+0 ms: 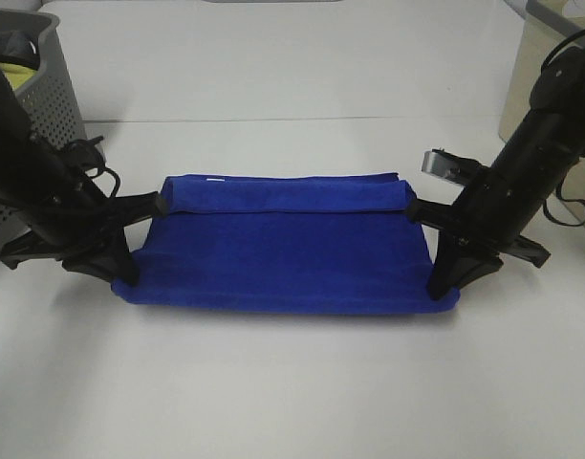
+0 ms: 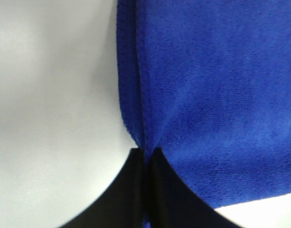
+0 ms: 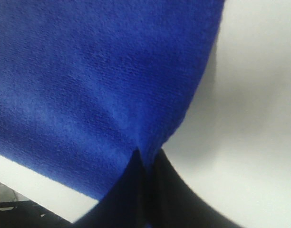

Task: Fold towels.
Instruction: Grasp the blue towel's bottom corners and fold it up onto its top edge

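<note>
The royal-blue towel (image 1: 283, 253) lies on the white table (image 1: 292, 382), its far long edge folded toward me into a rolled band, with a small white tag (image 1: 214, 178) on that band. My left gripper (image 1: 123, 273) is shut on the towel's near left corner. My right gripper (image 1: 444, 287) is shut on its near right corner. In the left wrist view the black fingers (image 2: 131, 190) meet on the towel's edge (image 2: 221, 95), and the gripper (image 2: 145, 154) pinches the cloth. The right wrist view shows the same: the gripper (image 3: 144, 159) is closed on the towel (image 3: 88, 71).
A grey perforated basket (image 1: 44, 115) stands at the far left behind my left arm, with a yellow-green cloth (image 1: 20, 76) inside. A beige box (image 1: 541, 86) stands at the far right behind my right arm.
</note>
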You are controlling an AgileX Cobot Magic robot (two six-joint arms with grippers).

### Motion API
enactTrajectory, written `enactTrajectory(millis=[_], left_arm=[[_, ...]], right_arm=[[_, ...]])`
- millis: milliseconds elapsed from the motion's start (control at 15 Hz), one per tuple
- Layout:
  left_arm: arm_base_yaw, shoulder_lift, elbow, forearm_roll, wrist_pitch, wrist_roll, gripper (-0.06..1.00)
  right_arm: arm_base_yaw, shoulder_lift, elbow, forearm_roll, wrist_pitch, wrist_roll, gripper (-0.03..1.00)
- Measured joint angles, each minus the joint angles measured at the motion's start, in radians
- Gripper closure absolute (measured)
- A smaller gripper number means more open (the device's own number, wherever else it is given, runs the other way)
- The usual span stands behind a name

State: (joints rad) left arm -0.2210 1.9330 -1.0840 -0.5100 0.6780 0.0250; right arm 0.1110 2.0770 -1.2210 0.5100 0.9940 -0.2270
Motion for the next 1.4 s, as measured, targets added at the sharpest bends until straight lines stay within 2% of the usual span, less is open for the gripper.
enactTrajectory(millis=[67,333,667,800,1000,1267,1333,1400], left_arm=[[0.000,-0.007,-0.019,-0.004,0.000,0.000,0.93],[0.000,0.025,-0.208,0.008,-0.003,-0.010,0.93],[0.001,0.208,-0.500,0.097,-0.027,-0.079,0.93],[0.012,0.287,-0.603,0.105,-0.026,-0.095,0.93],[0.021,0.315,-0.613,0.105,-0.041,-0.095,0.93],[0.021,0.347,-0.613,0.101,-0.048,-0.095,0.92],[0.021,0.348,-0.613,0.101,-0.048,-0.095,0.88],[0.021,0.348,-0.613,0.101,-0.048,-0.095,0.79]], right_arm=[[0.000,-0.011,-0.024,-0.003,-0.002,0.000,0.95],[0.000,0.027,-0.287,-0.008,-0.008,-0.001,0.95],[0.000,0.245,-0.640,-0.023,0.034,0.031,0.95],[-0.001,0.326,-0.768,-0.081,0.046,0.073,0.95],[-0.002,0.363,-0.783,-0.124,0.045,0.103,0.95],[-0.002,0.383,-0.783,-0.123,0.045,0.105,0.94],[-0.002,0.383,-0.783,-0.121,0.045,0.105,0.90],[-0.002,0.383,-0.783,-0.121,0.046,0.105,0.80]])
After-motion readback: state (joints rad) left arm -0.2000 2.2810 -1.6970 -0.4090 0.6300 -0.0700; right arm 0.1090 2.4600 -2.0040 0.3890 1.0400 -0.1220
